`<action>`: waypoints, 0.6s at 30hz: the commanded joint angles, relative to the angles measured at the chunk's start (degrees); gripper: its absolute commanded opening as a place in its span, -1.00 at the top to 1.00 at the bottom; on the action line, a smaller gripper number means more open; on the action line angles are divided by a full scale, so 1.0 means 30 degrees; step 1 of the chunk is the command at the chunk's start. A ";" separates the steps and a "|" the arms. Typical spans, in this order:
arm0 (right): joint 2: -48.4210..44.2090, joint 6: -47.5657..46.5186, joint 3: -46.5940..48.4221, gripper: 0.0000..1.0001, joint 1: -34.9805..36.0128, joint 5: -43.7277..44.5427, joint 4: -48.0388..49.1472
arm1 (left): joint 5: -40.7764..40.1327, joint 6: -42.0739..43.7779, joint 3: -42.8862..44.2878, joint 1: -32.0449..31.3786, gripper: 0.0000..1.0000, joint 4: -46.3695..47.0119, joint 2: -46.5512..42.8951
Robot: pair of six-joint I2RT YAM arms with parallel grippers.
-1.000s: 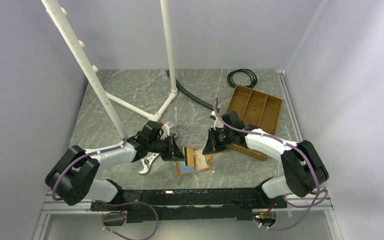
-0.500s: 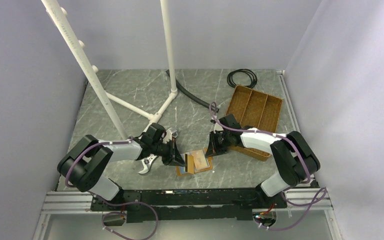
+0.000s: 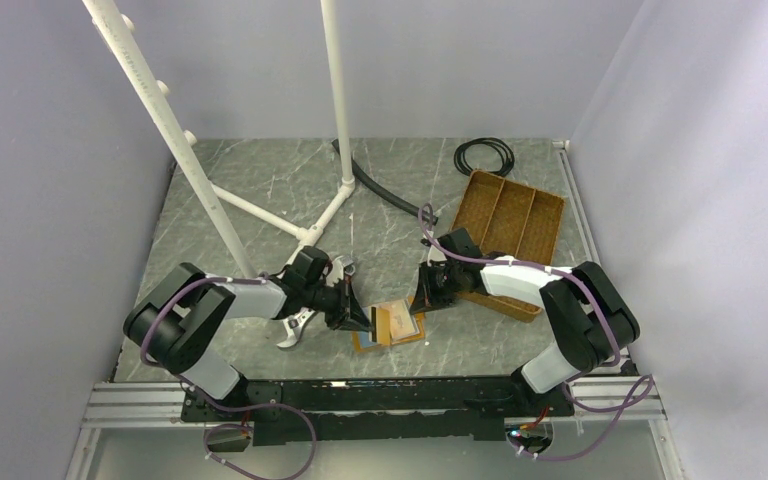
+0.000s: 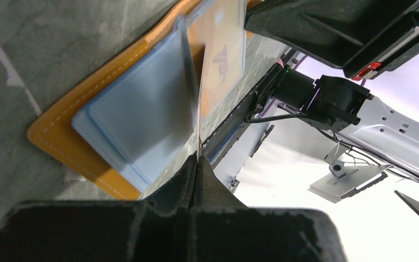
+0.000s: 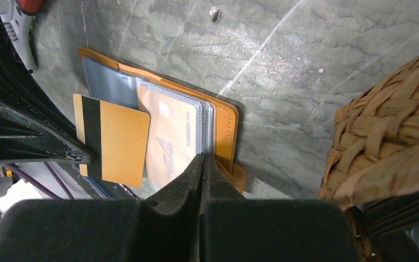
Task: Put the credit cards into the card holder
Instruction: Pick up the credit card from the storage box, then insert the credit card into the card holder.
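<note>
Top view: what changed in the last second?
Left pincer, shut on a gold credit card, edged nearer the card holder; its arm folded in. Right pincer closed and dropped to the holder's right edge; that arm tucked in too. Holder barely shifted. Woven tray and pipe stand stayed put.

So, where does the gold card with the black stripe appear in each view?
Top external: gold card at centre, over the card holder.
Left wrist: seen edge-on at centre, card holder to its left.
Right wrist: left of centre, overlapping the card holder.
Shared landmark: the orange card holder.
</note>
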 commanded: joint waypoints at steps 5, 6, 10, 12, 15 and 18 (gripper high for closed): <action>0.0335 -0.0331 -0.0248 1.00 0.0034 0.1374 0.0030 | 0.0202 -0.0543 -0.0922 0.0109 1.00 0.0193 -0.1287; 0.0386 -0.0331 -0.0210 1.00 0.0034 0.1361 0.0048 | 0.0261 -0.0651 -0.0982 0.0097 1.00 0.0516 -0.1187; 0.0243 -0.0274 -0.0303 1.00 0.0063 0.1416 0.0041 | 0.0553 -0.0636 -0.0683 0.0095 1.00 0.1169 -0.0431; 0.0194 -0.0229 -0.0301 1.00 0.0064 0.1398 0.0023 | 0.0591 -0.0757 -0.0571 0.0095 1.00 0.1427 -0.0046; 0.0136 -0.0188 -0.0330 1.00 0.0092 0.1418 0.0009 | 0.0508 -0.0980 -0.0501 0.0095 1.00 0.1654 0.0419; 0.0127 -0.0210 -0.0367 1.00 0.0121 0.1447 -0.0030 | 0.0326 -0.1171 -0.0559 0.0095 1.00 0.1592 0.0525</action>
